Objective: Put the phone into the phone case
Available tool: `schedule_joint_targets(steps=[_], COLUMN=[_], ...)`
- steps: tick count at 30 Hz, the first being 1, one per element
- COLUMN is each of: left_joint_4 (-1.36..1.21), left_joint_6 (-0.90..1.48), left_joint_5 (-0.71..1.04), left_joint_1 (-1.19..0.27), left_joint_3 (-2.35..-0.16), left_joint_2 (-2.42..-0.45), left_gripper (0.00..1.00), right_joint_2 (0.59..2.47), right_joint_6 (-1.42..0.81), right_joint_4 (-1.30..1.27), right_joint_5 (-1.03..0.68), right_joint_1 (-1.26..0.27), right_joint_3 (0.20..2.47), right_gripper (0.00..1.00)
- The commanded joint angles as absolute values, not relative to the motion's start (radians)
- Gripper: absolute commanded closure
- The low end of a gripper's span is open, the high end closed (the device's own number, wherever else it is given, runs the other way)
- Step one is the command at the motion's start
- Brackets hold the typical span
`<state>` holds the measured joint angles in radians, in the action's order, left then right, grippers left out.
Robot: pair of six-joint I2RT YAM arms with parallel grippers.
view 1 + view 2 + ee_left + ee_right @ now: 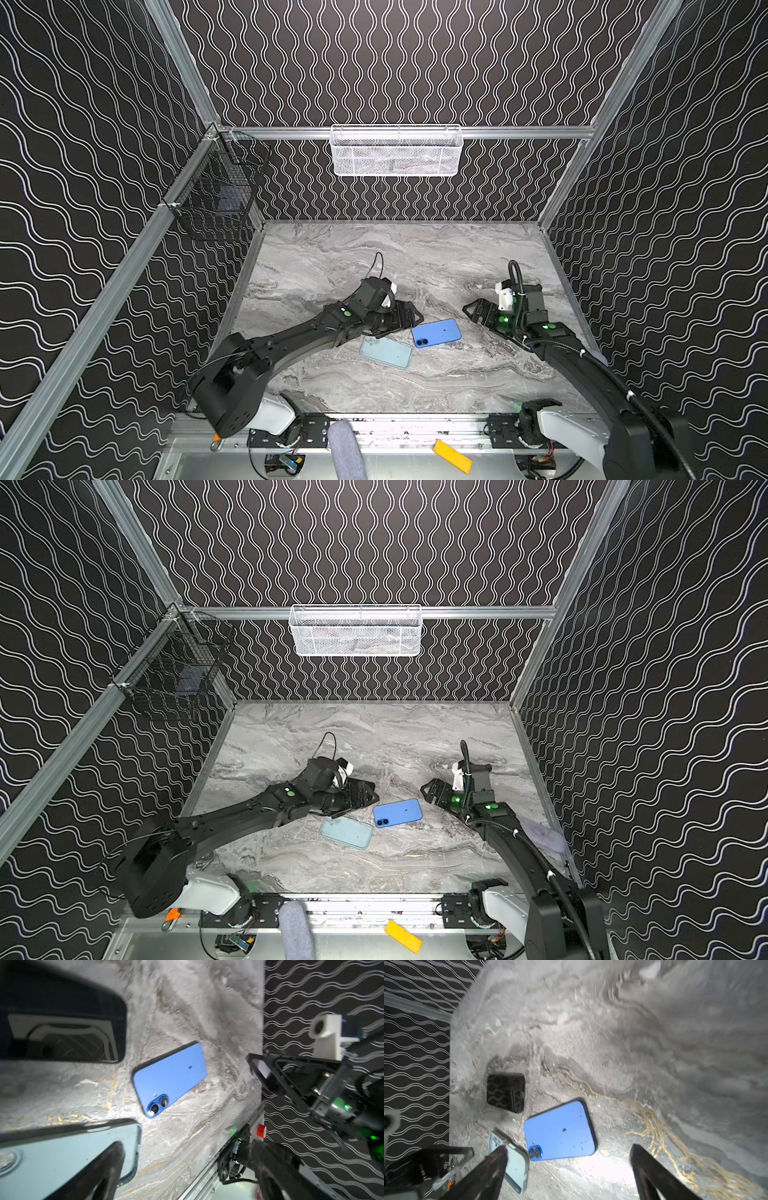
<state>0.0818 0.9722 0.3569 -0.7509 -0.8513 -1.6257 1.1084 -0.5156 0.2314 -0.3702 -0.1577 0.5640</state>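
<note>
The blue phone [436, 332] [397, 812] lies flat, back up, mid-table, its two camera lenses toward the front left. The pale blue-green phone case [386, 352] [347, 832] lies flat just front-left of it, with nothing in it. My left gripper [413, 319] [190, 1157] stands open just behind the case and left of the phone [170, 1078]; one finger [112, 1159] hangs over the case [62, 1157]. My right gripper [467, 311] [569, 1155] is open and holds nothing, to the right of the phone [560, 1130] and apart from it. The case [517, 1163] shows beside one of its fingers.
A black glossy slab [505, 1093] [62, 1012] lies on the table by the left gripper, hidden under it in both top views. A white mesh basket [397, 151] hangs on the back wall and a black wire basket [216, 195] on the left rail. A yellow piece [453, 456] lies on the front ledge.
</note>
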Motion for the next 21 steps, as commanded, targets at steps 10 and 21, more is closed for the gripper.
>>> schedule_joint_targets(steps=[10,21], left_joint_4=[-0.098,-0.163], left_joint_6=[1.126,1.155], left_joint_5=[0.421,0.434], left_joint_1=[-0.759,-0.758], left_joint_3=[-0.88,-0.91], left_joint_2=[-1.817,-1.918], left_gripper=[0.01,0.02], right_joint_2=[1.303,1.399], right_joint_6=[-0.497,-0.484], right_joint_4=[0.101,0.054], right_joint_5=[-0.566,-0.635], right_joint_1=[-0.155,-0.147], right_joint_3=[0.576,0.574], right_gripper=[0.05,0.05])
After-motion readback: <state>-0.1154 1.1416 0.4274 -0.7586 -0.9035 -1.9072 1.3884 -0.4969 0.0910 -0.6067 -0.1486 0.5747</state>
